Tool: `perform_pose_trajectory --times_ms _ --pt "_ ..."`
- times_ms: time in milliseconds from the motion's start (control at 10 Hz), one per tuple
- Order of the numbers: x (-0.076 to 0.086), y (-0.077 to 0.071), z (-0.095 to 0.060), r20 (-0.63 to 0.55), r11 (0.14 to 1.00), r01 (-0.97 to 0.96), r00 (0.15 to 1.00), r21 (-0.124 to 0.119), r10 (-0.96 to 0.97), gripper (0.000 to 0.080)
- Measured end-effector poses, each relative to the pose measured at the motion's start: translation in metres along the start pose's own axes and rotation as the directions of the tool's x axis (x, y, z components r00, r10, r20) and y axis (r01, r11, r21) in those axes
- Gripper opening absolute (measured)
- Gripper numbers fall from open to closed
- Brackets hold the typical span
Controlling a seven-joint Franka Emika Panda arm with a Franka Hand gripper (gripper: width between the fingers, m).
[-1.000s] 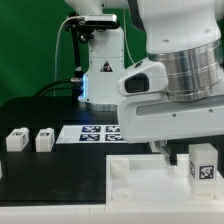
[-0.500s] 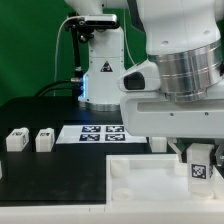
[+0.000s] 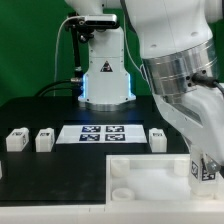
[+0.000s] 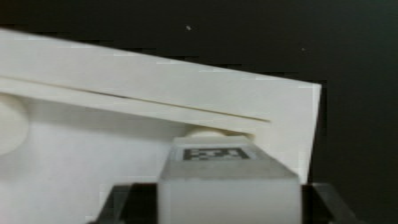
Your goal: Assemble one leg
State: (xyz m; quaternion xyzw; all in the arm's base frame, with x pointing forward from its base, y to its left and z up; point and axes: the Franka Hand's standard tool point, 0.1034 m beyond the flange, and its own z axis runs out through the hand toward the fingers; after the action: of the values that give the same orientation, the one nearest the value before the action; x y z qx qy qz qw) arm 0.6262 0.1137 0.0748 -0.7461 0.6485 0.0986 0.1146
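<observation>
The gripper grips a white leg between its dark fingers, tag facing the camera. The leg partly hides a round socket near the corner of a flat white panel on the black table.

no readable text, only square tags on marker board and leg.

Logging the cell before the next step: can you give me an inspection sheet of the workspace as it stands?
Surface: black tabletop, marker board lying flat.
Job's things: small white tagged plastic leg block held over the large flat white square piece; loose leg blocks on the table.
Clutter: nothing seen.
Grippers: pincer shut on the leg block.
Cables: black cable behind, by the arm's base.
Surroundings: green backdrop.
</observation>
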Motion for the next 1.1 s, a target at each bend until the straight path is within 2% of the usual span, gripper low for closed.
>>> perform_pose_trajectory --times_ms 200,300,400,500,600,700,900,1000,1100 --pt "-0.0003 0.0005 0.0008 0.001 1.000 0.031 1.000 -0.002 -0.031 0.0294" --pt "-0.0003 0.0006 0.0009 0.001 0.997 0.071 0.997 -0.002 -0.071 0.0370" --pt "0.0001 0.0032 0.0013 -0.001 0.982 0.187 0.982 -0.025 -0.187 0.0507" --pt "0.0002 0.0057 0.0014 0.005 0.926 0.372 0.928 -0.060 -0.372 0.0507" --pt "-0.0003 0.0050 0.0011 0.000 0.839 0.538 0.842 -0.079 -0.540 0.0618" --pt "-0.0006 0.0048 0.0014 0.005 0.819 0.568 0.822 -0.073 -0.570 0.0640" --pt "0.0005 0.0048 0.0012 0.018 0.699 0.711 0.702 -0.072 -0.712 0.0648" --pt "0.0017 0.0049 0.0009 0.025 0.572 0.816 0.575 -0.079 -0.818 0.0648" --pt "0.0037 0.0043 0.0001 0.032 0.414 0.905 0.418 -0.098 -0.908 0.0649"
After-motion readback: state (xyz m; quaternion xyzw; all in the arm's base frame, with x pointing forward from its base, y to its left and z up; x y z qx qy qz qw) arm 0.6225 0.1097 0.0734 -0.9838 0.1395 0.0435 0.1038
